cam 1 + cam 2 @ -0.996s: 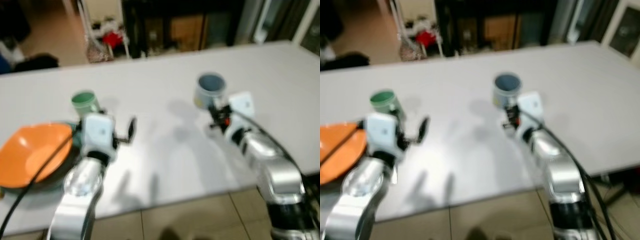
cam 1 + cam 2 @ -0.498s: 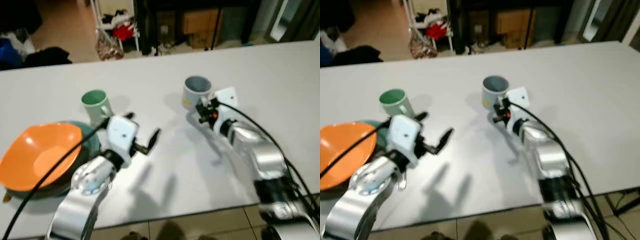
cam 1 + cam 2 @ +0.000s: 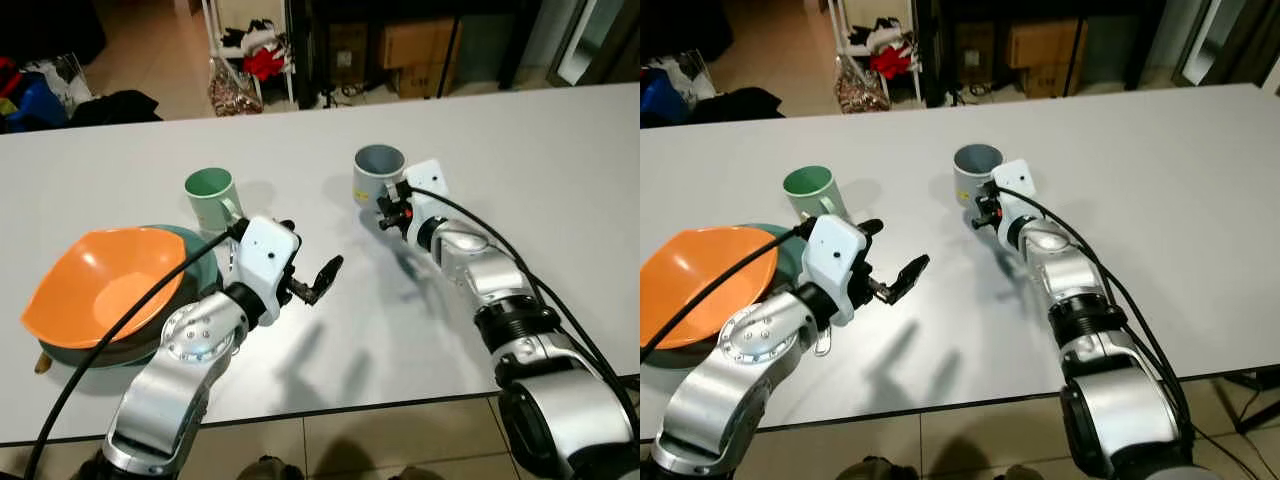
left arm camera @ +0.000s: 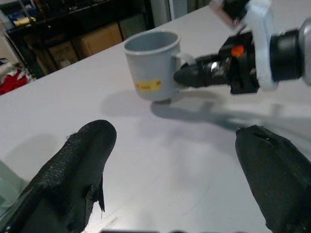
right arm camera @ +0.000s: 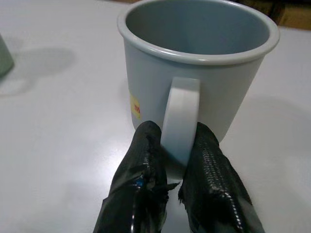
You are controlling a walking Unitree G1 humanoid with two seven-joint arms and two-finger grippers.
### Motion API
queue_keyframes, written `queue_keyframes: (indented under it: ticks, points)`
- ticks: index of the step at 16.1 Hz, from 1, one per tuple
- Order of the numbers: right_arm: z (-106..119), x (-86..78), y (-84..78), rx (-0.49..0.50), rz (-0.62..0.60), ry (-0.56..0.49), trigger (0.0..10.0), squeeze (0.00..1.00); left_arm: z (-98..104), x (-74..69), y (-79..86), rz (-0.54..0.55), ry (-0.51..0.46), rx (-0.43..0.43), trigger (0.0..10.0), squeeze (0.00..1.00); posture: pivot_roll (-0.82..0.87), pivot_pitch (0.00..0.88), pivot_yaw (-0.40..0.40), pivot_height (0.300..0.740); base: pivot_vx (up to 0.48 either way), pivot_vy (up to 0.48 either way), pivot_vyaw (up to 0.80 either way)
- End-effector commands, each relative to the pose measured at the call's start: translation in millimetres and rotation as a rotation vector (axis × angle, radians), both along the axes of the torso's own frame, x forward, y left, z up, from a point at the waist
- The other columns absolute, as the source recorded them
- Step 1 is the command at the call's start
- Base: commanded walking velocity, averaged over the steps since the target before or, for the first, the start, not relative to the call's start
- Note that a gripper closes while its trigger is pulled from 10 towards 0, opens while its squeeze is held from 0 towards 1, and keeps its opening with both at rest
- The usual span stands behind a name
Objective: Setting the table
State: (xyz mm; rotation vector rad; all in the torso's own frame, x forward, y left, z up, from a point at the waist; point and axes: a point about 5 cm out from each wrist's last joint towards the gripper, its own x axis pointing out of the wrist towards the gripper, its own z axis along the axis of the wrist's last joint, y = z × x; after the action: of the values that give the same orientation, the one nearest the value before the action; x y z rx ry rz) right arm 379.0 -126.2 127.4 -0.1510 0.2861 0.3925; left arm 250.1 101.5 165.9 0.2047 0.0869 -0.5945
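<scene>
A grey mug (image 3: 377, 172) with a small yellow label is held upright just above the white table (image 3: 560, 170), also seen as the grey mug (image 5: 194, 68). My right gripper (image 5: 177, 162) is shut on the grey mug's handle (image 5: 180, 116), one finger on each side. A green mug (image 3: 210, 195) stands to the left, beside an orange bowl (image 3: 105, 285) that rests in a teal dish. My left gripper (image 3: 308, 275) hovers open over the table between the two mugs, its fingers (image 4: 82, 160) spread wide with nothing between them.
The table's near edge (image 3: 400, 405) runs just in front of me over a tiled floor. Beyond the far edge stand dark shelving (image 3: 400, 40), boxes and a rack with clothes (image 3: 250, 50).
The camera has shifted and the blur has gone. My left gripper has moved to the right and slightly back over the table. My right gripper stays at the grey mug's handle.
</scene>
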Motion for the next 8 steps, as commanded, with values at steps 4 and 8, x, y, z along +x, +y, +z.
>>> queue_keyframes:
  ticks: [4,8]
  points:
    - [-0.4,7.2,-0.2,-0.03,-0.035,-0.013,10.0,0.0,-0.6,-3.4,5.7,0.008,0.039,0.008,10.0,0.0,-0.04,0.116,0.085,0.74,0.0,0.0,0.0]
    - [-2.4,8.1,4.4,-0.001,-0.028,-0.009,10.0,0.0,-0.9,-4.0,6.5,0.011,0.055,0.006,10.0,0.0,-0.05,0.115,0.085,0.74,0.0,0.0,0.0]
